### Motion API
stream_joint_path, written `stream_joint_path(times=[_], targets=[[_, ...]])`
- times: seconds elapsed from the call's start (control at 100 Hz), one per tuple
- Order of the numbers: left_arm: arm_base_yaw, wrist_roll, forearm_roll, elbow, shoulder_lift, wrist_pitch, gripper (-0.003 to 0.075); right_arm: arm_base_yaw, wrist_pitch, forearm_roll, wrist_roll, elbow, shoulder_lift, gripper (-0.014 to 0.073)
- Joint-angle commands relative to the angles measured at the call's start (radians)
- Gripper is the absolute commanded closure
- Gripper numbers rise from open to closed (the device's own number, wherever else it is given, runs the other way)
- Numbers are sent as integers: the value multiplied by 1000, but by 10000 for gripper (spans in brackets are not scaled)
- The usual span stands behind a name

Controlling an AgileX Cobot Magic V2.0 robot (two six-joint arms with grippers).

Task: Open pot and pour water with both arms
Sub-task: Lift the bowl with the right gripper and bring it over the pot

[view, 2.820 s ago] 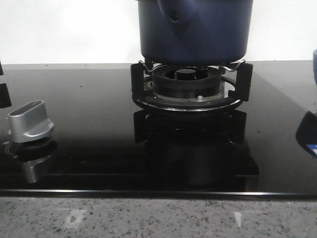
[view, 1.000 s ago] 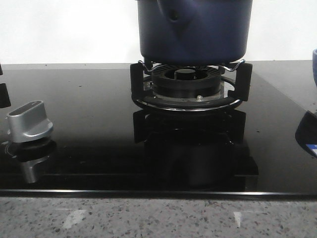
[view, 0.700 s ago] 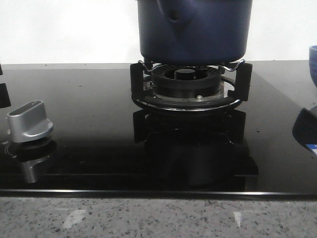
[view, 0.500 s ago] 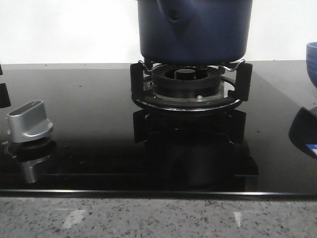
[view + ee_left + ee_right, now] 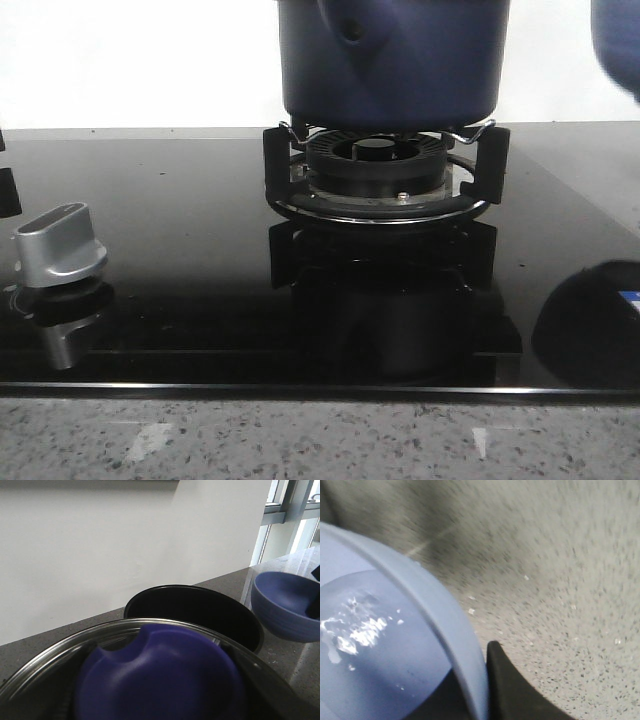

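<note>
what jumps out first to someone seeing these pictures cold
The big navy pot sits on the burner stand at the middle of the black glass hob, open. A lighter blue bowl hangs raised at the right, and a glass lid fills the left wrist view.

Pot mouth stands uncovered, lid held just beside it, bowl near its other side; knob sits well apart.

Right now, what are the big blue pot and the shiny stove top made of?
The pot looks like metal with a matte navy enamel-style coat: dull, even sheen. The stove top looks like glossy black glass, since it mirrors the burner stand.
</note>
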Motion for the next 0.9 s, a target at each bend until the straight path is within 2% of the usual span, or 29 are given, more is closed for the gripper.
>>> stream_joint_path(times=[0.0, 0.3, 0.61, 0.76, 0.89], targets=[[2, -5, -34, -35, -26, 38, 384, -1, 19, 26, -19, -113, -39, 660], [2, -5, -34, -35, -26, 38, 384, 102, 129, 27, -21, -371, -14, 660], [2, -5, -56, -35, -26, 38, 384, 294, 170, 27, -15, -542, 80, 660], [2, -5, -61, -35, -26, 38, 384, 394, 90, 12, -12, -563, 114, 658], [2, -5, -61, -35, -26, 38, 384, 466, -8, -52, 30, -563, 124, 655]])
